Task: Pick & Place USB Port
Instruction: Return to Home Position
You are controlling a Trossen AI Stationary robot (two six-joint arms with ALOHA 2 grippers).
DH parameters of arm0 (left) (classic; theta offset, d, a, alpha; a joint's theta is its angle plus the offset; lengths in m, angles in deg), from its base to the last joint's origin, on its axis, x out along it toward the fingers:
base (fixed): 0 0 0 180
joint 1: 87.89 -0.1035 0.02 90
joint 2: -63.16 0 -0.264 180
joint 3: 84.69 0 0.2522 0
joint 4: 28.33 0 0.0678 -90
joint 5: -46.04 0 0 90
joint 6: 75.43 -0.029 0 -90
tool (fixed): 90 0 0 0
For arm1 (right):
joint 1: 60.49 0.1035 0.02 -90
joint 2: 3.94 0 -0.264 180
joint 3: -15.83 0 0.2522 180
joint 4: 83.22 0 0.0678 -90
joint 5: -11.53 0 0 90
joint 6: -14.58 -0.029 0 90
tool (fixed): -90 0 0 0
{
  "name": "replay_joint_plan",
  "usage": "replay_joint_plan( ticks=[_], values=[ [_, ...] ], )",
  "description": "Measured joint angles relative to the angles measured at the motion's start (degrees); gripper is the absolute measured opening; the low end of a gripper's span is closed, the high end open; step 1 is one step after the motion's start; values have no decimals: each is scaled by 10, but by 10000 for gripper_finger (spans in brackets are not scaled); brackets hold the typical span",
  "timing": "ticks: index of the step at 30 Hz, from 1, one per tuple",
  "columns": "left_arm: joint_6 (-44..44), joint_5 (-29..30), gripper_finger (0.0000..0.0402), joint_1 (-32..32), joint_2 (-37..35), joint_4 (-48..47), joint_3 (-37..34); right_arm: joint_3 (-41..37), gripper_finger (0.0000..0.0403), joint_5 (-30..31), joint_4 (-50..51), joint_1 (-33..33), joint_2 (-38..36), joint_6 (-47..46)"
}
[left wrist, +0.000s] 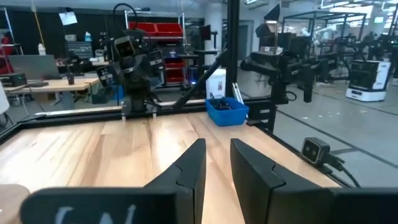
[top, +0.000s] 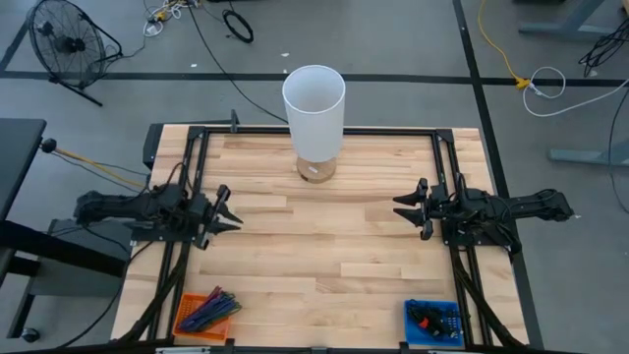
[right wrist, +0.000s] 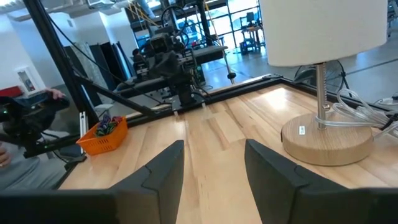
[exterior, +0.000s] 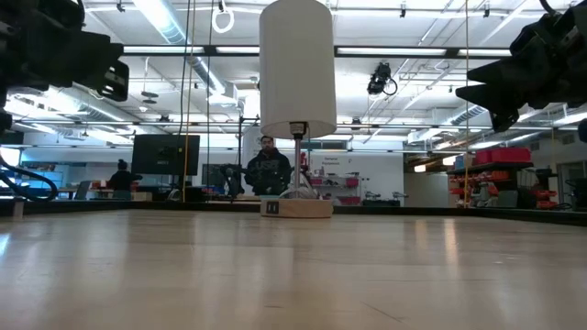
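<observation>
— Any cables (top: 209, 309) loose on the table (top: 334, 256)?
— Only the lamp's white cord, bunched by its foot. The rest tucked away in bins. Looks done with the sorting.
— Where, then?
— In the orange bin (right wrist: 104, 140) at seven o'clock, a bright bunch, too tangled to count. In the blue bin (left wrist: 227, 117) at five o'clock, black cable (top: 428, 318), maybe one, maybe more. Hard to tell.
— Anything left to do?
— Only parking the arms, by the look of it. Seems nearly there.
— Holding anything?
— No. Left gripper (left wrist: 217, 144) at nine o'clock, fingers a little apart, nothing between. Right gripper (right wrist: 214, 144) at three o'clock, fingers partway apart, nothing between. Both up off the wood, pointing at each other across the bare middle.
— Time to count it all?
— Two bins, one orange and one blue. Two arms, two grippers. One lamp (top: 314, 98) at twelve o'clock, with a white shade and a round wooden foot. One table. Farther off, one fan (top: 69, 44) on the floor out past ten o'clock, and a person (exterior: 267, 170) standing in the room behind the lamp.
</observation>
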Motion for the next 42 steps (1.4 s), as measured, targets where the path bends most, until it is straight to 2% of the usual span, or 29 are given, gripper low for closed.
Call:
replay_joint_plan(
  ticks=[5,42],
  values=[
    [1,16,78,-2,0,-9,0,0,169,0,1,0,0,0],
    [4,17,78,-2,4,8,0,0,169,-1,-2,0,0,0]
  ],
)
